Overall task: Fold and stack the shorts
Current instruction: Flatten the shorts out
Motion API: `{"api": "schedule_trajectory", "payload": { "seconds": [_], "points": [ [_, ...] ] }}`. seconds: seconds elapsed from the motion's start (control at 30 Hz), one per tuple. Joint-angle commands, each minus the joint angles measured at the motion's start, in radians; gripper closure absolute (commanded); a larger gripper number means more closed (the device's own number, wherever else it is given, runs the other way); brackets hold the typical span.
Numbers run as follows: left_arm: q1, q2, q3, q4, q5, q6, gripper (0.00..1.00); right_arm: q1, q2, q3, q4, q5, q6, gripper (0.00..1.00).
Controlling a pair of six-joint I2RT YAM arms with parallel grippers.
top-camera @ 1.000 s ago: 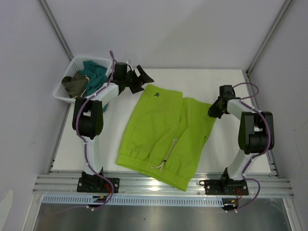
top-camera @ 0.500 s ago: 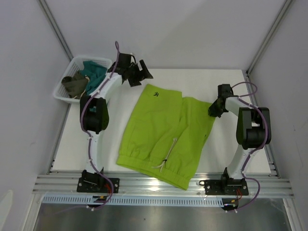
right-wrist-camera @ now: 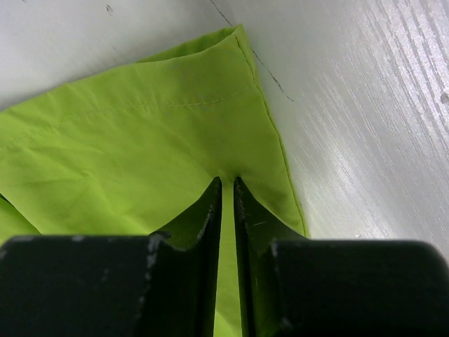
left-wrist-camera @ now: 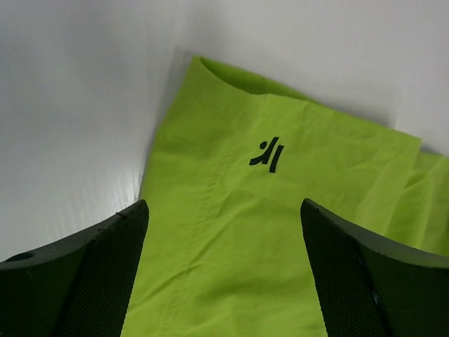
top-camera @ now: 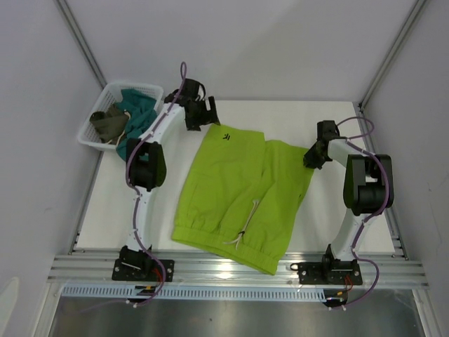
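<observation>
While the lime-green shorts (top-camera: 238, 196) lie spread flat on the white table (top-camera: 330, 119), waistband toward the arms, one leg's hem corner is pinched between the closed fingers of the right gripper (right-wrist-camera: 227, 184). The left gripper (left-wrist-camera: 224, 232) is held wide apart above the other leg, by the black logo (left-wrist-camera: 267, 154), grasping nothing. For an even fold, the matching hem corner should be taken just as deeply. Thin, smooth, lightly creased fabric is shown, judged likely to sag.

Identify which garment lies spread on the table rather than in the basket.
The lime-green shorts; the teal garment and olive-brown garment sit bunched in the white basket.
</observation>
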Motion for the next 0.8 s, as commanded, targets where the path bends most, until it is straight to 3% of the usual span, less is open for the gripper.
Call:
{"api": "schedule_trajectory", "payload": {
  "seconds": [0.0,0.23,0.33,0.5,0.53,0.77],
  "points": [
    [-0.049,0.04,0.068,-0.08,-0.052,0.076,0.1,-0.004,0.036,0.015,-0.03,0.035,-0.023,0.85],
    [-0.1,0.047,0.057,-0.122,-0.177,0.124,0.11,-0.005,0.026,0.015,-0.044,0.043,-0.036,0.85],
    [-0.103,0.061,0.063,-0.125,-0.214,0.124,0.18,-0.004,0.025,0.009,-0.044,0.043,-0.039,0.85],
    [-0.103,0.101,0.081,-0.153,-0.257,0.113,0.37,-0.002,0.016,0.001,-0.044,0.043,-0.039,0.85],
    [-0.103,0.11,0.084,-0.16,-0.265,0.111,0.45,-0.004,0.014,0.001,-0.044,0.041,-0.042,0.85],
    [-0.109,0.142,0.158,-0.232,-0.339,0.122,0.48,-0.004,0.002,-0.005,-0.05,0.04,-0.049,0.86]
  ]
}}
